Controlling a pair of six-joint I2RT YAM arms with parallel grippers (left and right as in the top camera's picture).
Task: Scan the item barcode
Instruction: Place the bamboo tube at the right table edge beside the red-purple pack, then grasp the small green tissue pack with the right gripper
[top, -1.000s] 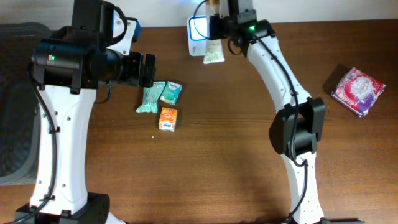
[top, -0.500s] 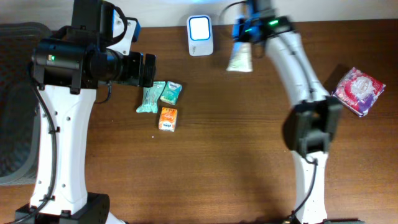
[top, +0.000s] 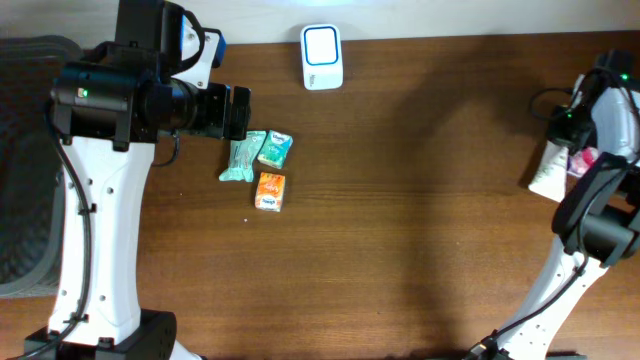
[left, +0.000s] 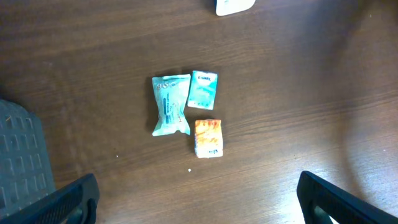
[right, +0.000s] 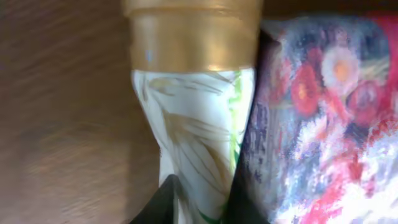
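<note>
At the right end of the brown wooden bench (top: 400, 200), the white leaf-printed tube with the gold cap (right: 193, 124) rests against the red floral packet (right: 323, 112); my right gripper (right: 199, 202) straddles its body, clamped or not I cannot tell, so I would widen fully and lift straight up, while my left gripper (left: 199, 205) hangs wide and empty.

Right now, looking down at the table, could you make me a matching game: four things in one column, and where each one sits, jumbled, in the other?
Things:
1. white scanner
2. orange packet
3. gold-capped tube
4. long teal pouch

Places:
A. right side of the table, beside a flowery pack
B. middle of the table's back edge
C. just left of the small teal packet
D. nearest the robot in the three-packet cluster

Pairs: 1-B, 2-D, 3-A, 4-C.
</note>
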